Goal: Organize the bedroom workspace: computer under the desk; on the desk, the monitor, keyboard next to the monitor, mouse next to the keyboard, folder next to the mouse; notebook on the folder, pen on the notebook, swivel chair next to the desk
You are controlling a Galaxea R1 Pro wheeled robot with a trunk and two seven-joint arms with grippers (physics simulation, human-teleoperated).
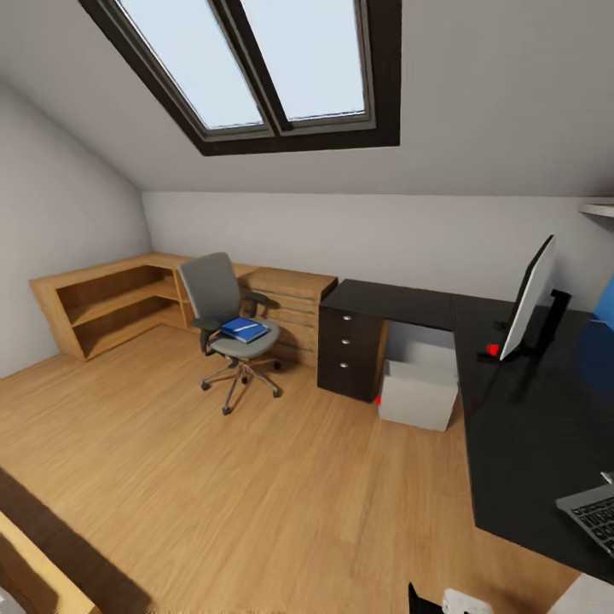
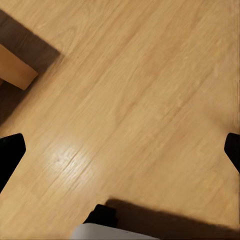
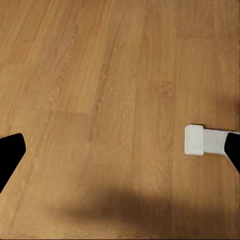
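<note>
**Robot stands off from the desk, both grippers empty over bare floor**

Nearest the head camera, the keyboard point(image 1: 593, 516) lies at the close end of the desk point(image 1: 520, 443), showing just its corner at the picture's right edge on the glossy black top. Further along that same wing the monitor point(image 1: 530, 300) stands upright on its black stand, seen nearly edge-on, a small red dot at its lower corner. Under the desk, in the knee space beside the dark three-drawer unit point(image 1: 348, 351), sits the computer point(image 1: 418, 394), a light grey box on the floor with a red dot at its lower left corner.

Well apart from the desk, out on the light wood floor point(image 1: 256, 477), the swivel chair point(image 1: 228, 328) stands in front of a low wooden corner shelf point(image 1: 107, 303). On its grey seat rests the blue folder point(image 1: 245, 330), with something thin and pale lying across it, too small to tell what. Overhead, a skylight point(image 1: 256, 64) is set into the sloped ceiling of the bedroom.

In the left wrist view, the left gripper point(image 2: 120, 150) hangs over floorboards with its dark fingertips point(image 2: 10, 155) spread wide at opposite edges, nothing between them. In the right wrist view, the right gripper point(image 3: 120, 155) is likewise spread apart and empty above the planks, with a small white block point(image 3: 195, 140) near one finger.
</note>
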